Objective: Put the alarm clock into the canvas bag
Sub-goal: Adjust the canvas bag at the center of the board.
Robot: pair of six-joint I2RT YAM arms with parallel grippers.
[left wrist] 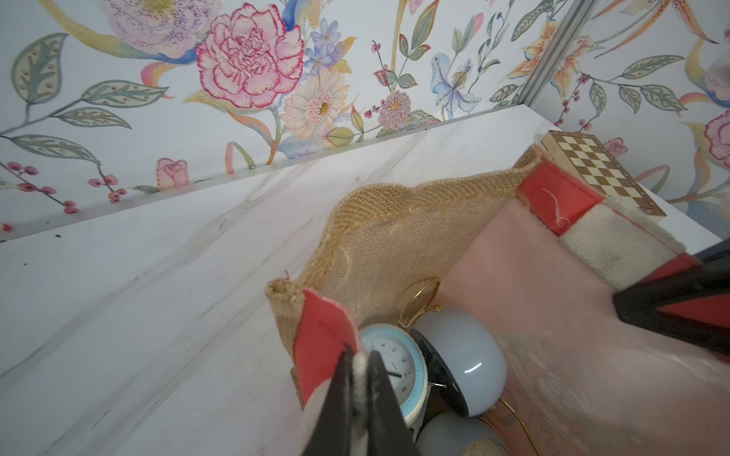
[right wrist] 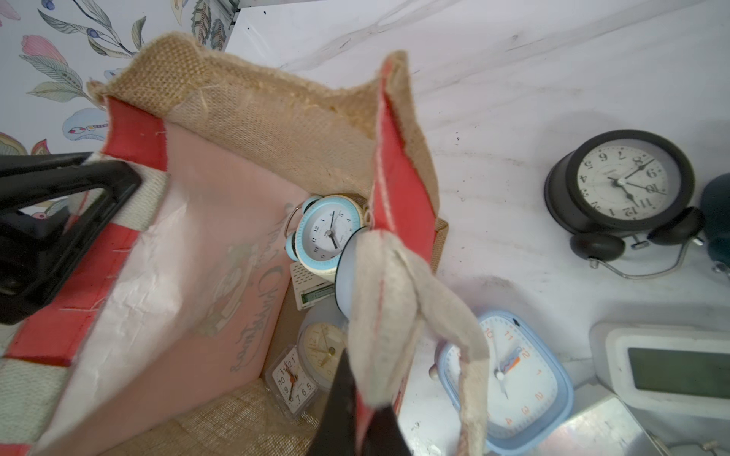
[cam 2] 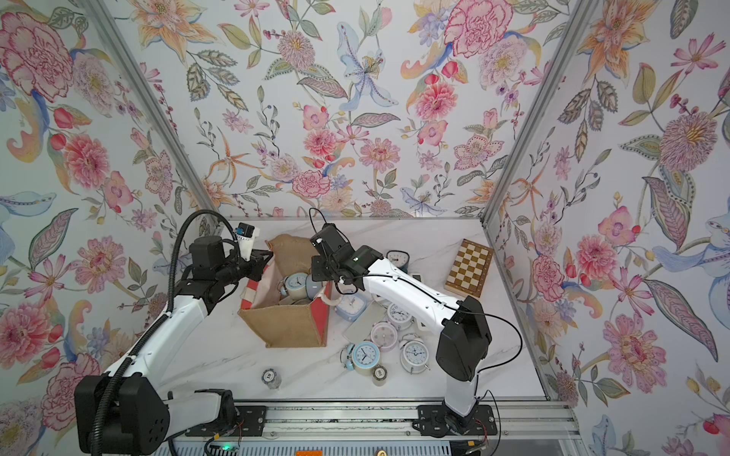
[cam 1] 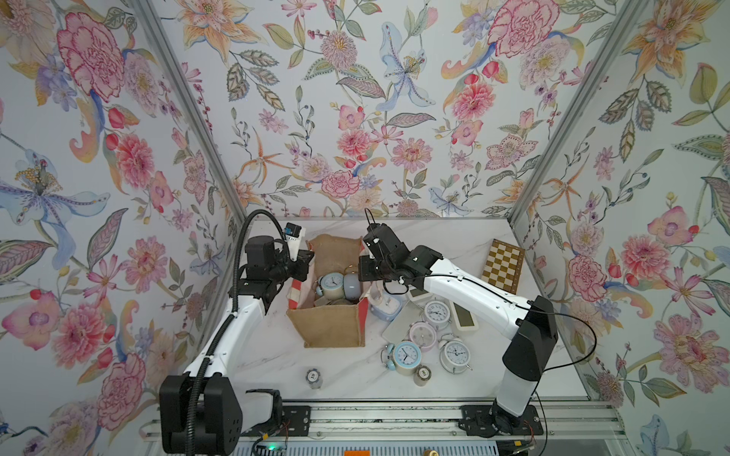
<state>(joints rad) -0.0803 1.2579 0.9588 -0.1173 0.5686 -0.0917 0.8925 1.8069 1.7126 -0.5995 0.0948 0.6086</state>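
Observation:
The canvas bag [cam 1: 333,329] [cam 2: 294,329] stands upright and open at mid-table, tan with red-and-white side panels. My left gripper [cam 1: 306,260] [left wrist: 359,357] is shut on the rim of its left striped panel. My right gripper [cam 1: 362,270] [right wrist: 361,391] is shut on the rim of the right red panel, next to the white handle [right wrist: 395,300]. Inside the bag [left wrist: 395,237] [right wrist: 256,118] lie several clocks, among them a blue-rimmed alarm clock [cam 1: 331,285] [left wrist: 399,371] [right wrist: 328,233] and a pale grey-blue one [cam 1: 350,286] [left wrist: 462,355].
Several more alarm clocks lie right of the bag: a blue round one [cam 1: 405,355], a white twin-bell one [cam 1: 455,353], a pink one [cam 1: 422,334], a black one [right wrist: 620,185], a square blue one [right wrist: 521,379]. A chessboard [cam 1: 503,266] sits at the back right. A small round stack [cam 1: 314,377] stands near the front.

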